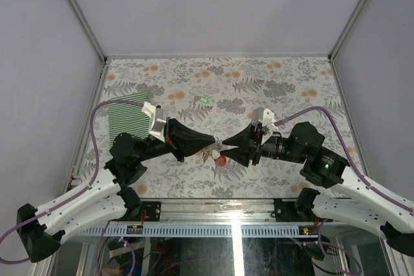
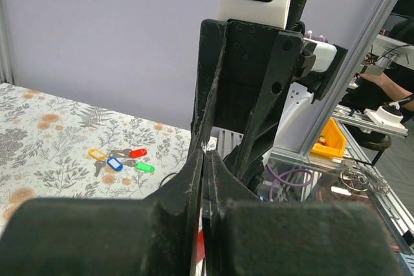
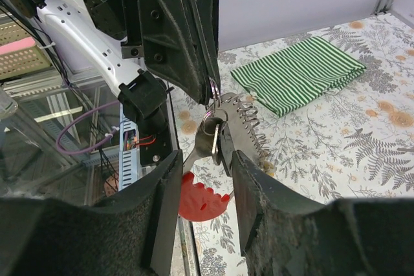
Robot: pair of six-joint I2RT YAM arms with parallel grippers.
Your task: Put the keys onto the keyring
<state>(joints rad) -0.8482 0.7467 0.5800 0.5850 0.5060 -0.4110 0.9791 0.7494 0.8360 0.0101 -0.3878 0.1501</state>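
Grey keyring (image 3: 213, 135), red loop (image 3: 196, 201), green striped cloth (image 3: 301, 72)

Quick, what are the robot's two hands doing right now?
Left gripper: fingers closed, pinching the keyring.
Right gripper: fingers partly apart around a key; whether they grip it cannot be told.

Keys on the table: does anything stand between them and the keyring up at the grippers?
Nothing visible does. The keys lie on bare table, farther back; the keyring hangs from the shut left gripper, by the right gripper. The cloth lies off to the side.
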